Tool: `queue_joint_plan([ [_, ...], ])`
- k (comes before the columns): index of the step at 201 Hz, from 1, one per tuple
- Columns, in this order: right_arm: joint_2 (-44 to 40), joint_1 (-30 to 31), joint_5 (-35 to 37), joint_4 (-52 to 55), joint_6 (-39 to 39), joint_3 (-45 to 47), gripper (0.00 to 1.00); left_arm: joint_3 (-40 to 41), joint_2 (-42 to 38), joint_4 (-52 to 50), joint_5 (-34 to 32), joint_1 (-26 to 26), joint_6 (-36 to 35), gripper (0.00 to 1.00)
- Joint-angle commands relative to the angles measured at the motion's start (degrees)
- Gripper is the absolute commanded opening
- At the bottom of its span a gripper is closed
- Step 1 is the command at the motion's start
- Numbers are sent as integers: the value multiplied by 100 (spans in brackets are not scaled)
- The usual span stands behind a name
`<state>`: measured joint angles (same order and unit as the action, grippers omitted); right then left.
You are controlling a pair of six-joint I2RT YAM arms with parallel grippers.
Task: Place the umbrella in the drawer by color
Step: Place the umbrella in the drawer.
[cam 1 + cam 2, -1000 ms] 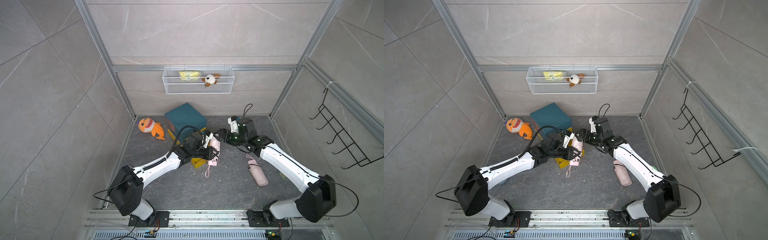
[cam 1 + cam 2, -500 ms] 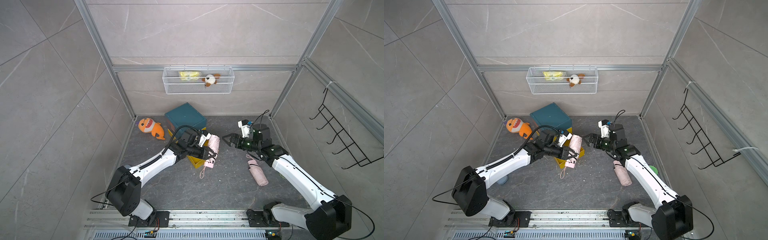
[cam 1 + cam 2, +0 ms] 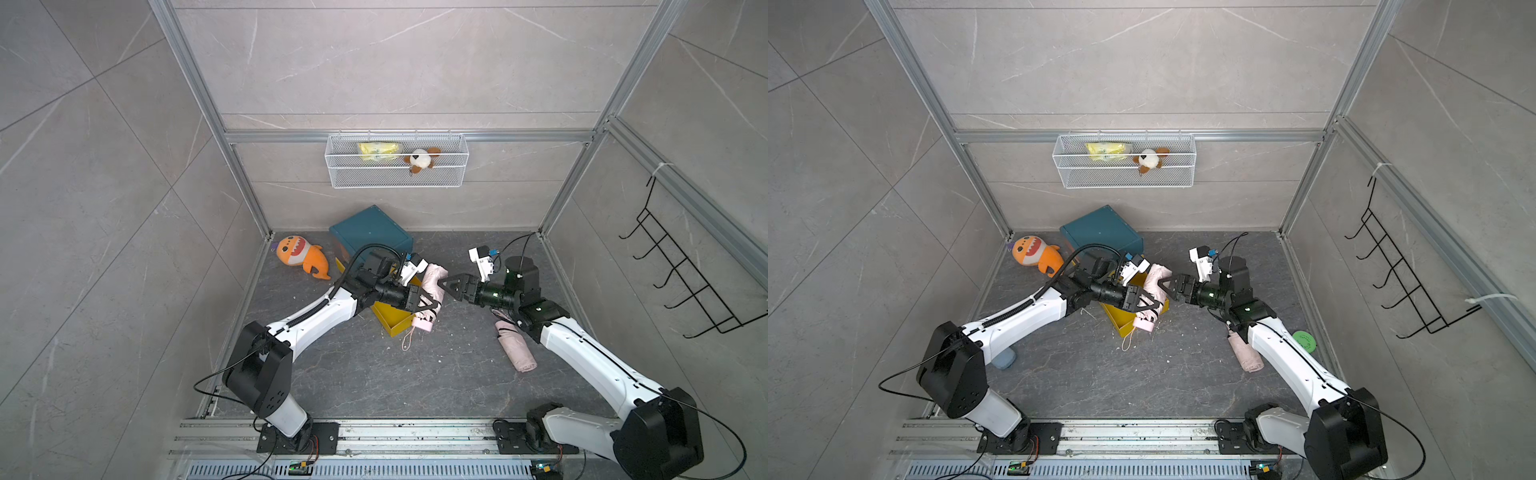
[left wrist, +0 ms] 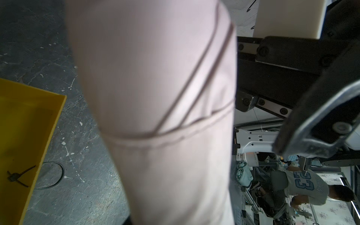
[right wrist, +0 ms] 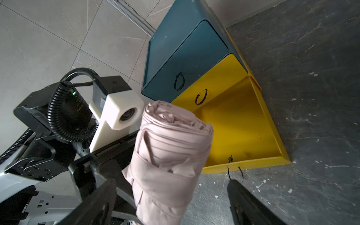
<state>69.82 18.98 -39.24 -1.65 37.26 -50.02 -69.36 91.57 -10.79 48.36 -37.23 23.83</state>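
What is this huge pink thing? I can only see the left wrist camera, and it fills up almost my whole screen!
Observer: It's a folded pink umbrella, clamped in the left gripper.
Operator: Is the other gripper grabbing it too?
Observer: No. The right gripper is open, with its fingers on either side of the umbrella's end, not squeezing.
Operator: Are there any more umbrellas?
Observer: Yes, a second pink umbrella lies on the floor beside the right arm.
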Motion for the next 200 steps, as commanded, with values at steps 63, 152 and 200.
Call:
queue_joint_plan([
  [63,587,-24,-435,-1259,619,89,89,-240,-47,338,609,26,-173,32],
  [152,905,-21,-992,-1854,889,277,55,-284,-4,333,867,33,-198,33],
  [200,858,-25,-1049,-1875,863,361,39,-288,-64,296,695,66,-175,49],
])
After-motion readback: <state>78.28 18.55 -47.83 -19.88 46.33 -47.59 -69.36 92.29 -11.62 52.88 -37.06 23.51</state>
